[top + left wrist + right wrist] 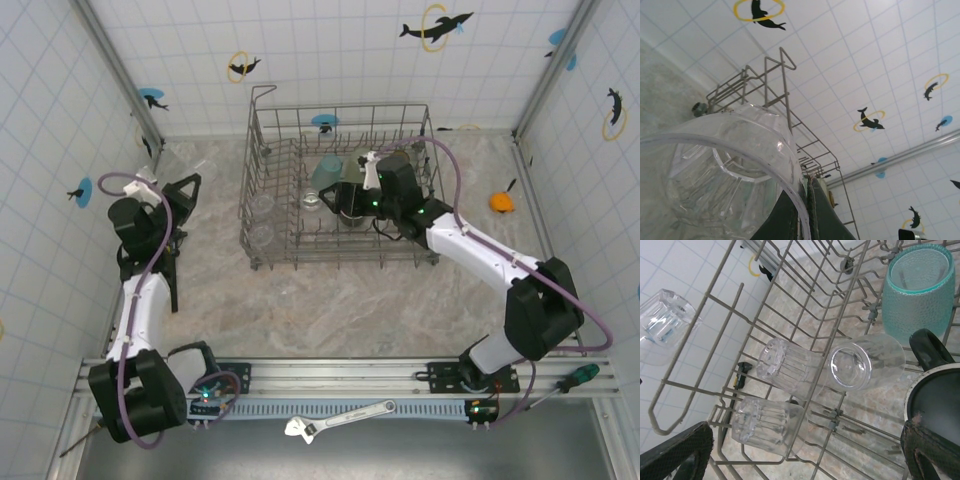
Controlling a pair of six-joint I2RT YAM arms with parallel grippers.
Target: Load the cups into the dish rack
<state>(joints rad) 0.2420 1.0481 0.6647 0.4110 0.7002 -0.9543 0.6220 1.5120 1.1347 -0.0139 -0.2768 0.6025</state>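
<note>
- Dish rack (252, 170): grey wire basket, mid-table, tall wire loop at its far left corner.
- Left gripper (804, 222): outside the rack, off its left side. Closed on a clear tumbler (715, 165), the fingers pinching the cup wall at the rim. From the right wrist camera this held tumbler shows beyond the rack's side wires, not inside the basket.
- Right gripper (805, 455): above the rack, over its middle, jaws spread wide with nothing between them. One fingertip overlaps the rim of the black mug (935, 395) in the right wrist view; whether they touch cannot be told.
- Black mug: inside the rack, near its middle, mouth up, handle toward the teal tumbler.
- Teal tumbler (917, 290): inside the rack, mouth down, just beyond the mug toward the rack's far side.
- Three more clear tumblers inside the rack's left half: two ribbed ones (785, 365) (765, 425) side by side along the left wall, a smooth one (865, 362) between them and the mug.
- Orange object (502, 201): on the table, well right of the rack.
</note>
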